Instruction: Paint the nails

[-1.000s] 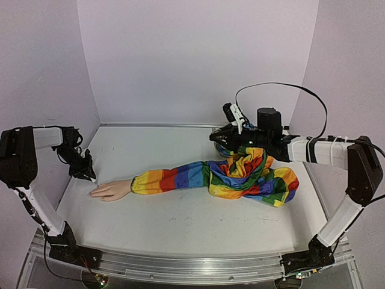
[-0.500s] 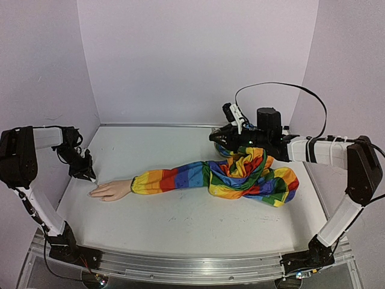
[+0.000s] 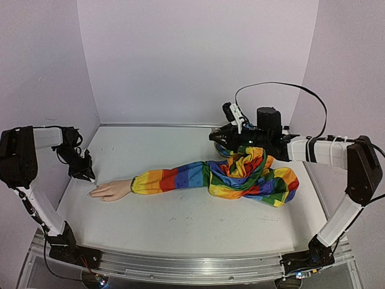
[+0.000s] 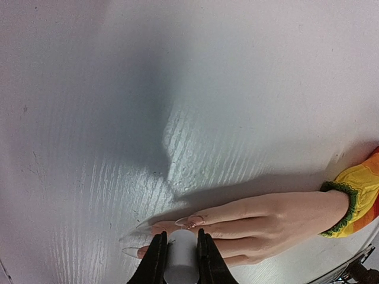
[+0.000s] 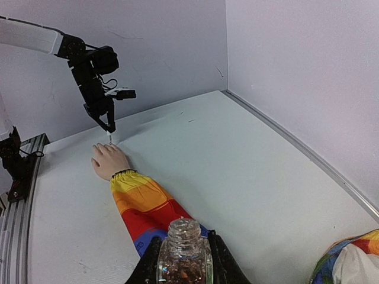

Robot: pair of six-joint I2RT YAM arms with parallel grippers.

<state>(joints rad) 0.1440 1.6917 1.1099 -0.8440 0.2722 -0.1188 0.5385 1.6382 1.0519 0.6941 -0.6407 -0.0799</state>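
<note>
Left tool [image 4: 180, 238] clamps a white cap [image 4: 180, 264] by the nails [image 4: 192, 222]; right tool [image 5: 183, 251] clamps bottle [image 5: 182, 229].

Both arms [image 3: 319, 150] have white links [image 3: 39, 209] and black joints [image 3: 364, 170]; the right carries a black cable [image 3: 283, 83]

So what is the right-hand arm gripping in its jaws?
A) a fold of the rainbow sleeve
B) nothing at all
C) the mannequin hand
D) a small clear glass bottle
D: in the right wrist view the right gripper has its jaws shut on either side of the small clear glass bottle.
</note>
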